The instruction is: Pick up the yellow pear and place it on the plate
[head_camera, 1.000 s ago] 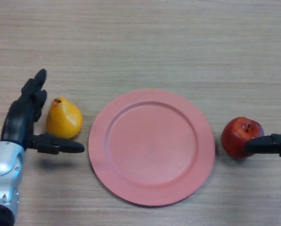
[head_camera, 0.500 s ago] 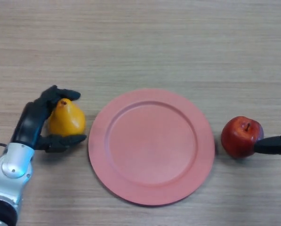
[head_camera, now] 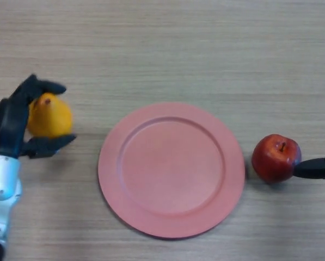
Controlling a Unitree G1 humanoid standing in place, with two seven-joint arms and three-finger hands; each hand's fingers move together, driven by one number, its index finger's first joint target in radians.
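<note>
The yellow pear [head_camera: 50, 115] is at the far left, held in my left hand [head_camera: 12, 124]. The fingers curl over its top and the thumb closes under it. The pear looks lifted off the wooden table. The pink plate [head_camera: 171, 169] lies flat in the middle, to the right of the pear, with nothing on it. Only a black finger of my right hand [head_camera: 316, 167] shows at the right edge, beside a red apple [head_camera: 276, 157].
The red apple stands on the table just right of the plate's rim. The wooden table [head_camera: 178, 49] stretches bare behind the plate.
My left hand closed its fingers round the pear, then lifted it up and to the left, away from the plate. The right hand stayed by the apple.
</note>
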